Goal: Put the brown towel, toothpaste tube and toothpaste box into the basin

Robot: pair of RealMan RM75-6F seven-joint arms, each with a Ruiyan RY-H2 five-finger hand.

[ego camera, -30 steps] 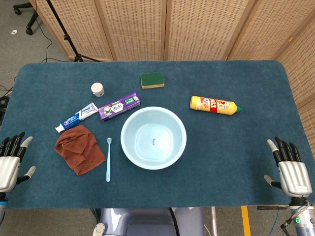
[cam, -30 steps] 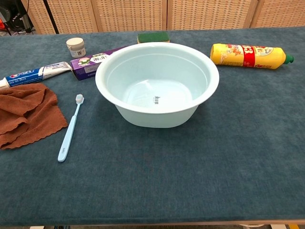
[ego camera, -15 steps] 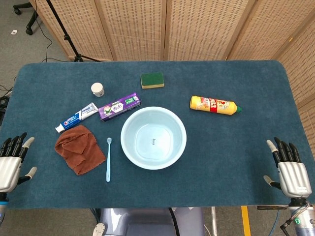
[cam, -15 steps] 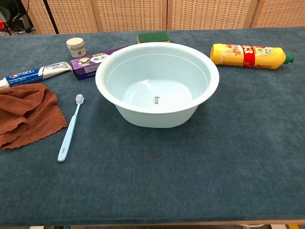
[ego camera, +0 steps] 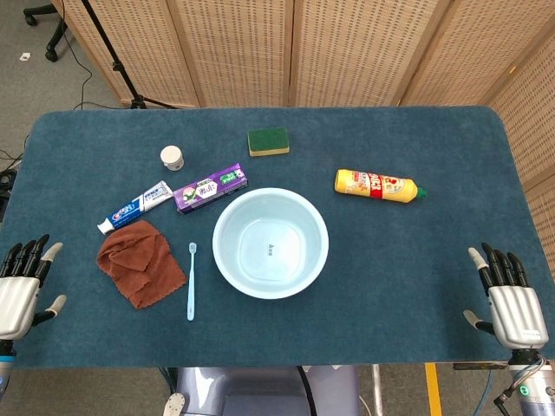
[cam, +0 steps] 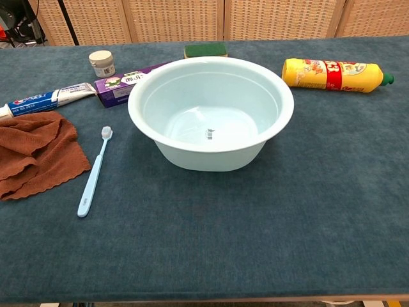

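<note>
Our left hand [ego camera: 19,290] sits at the near left edge of the tabletop [ego camera: 416,260], fingers spread and holding nothing; our right hand [ego camera: 512,299] mirrors it at the near right edge, likewise spread and empty. Neither shows in the chest view. Nearest the left hand lies the towel [ego camera: 139,263], crumpled in loose folds, with nothing resting on it. We judge it soft, light and limp: it should be pinched at a raised fold near its middle, and it will likely drape and trail, so it needs lifting well clear of the basin [ego camera: 227,260] rim. Just beyond the towel, its cap end almost touching the cloth, lies the tube [ego camera: 135,206], flat and angled. It looks light and somewhat squashy with a smooth skin; we would grip it across its width near the middle, gently. Beside it, end to end, lies the box [ego camera: 210,188], purple, flat on its broad face and close to the basin's far left rim. It is probably light, stiff cardboard that crushes if squeezed hard, so we would take it across its narrow sides. The basin stands upright and empty at the centre, a toothbrush [ego camera: 191,282] lying between it and the towel.
</note>
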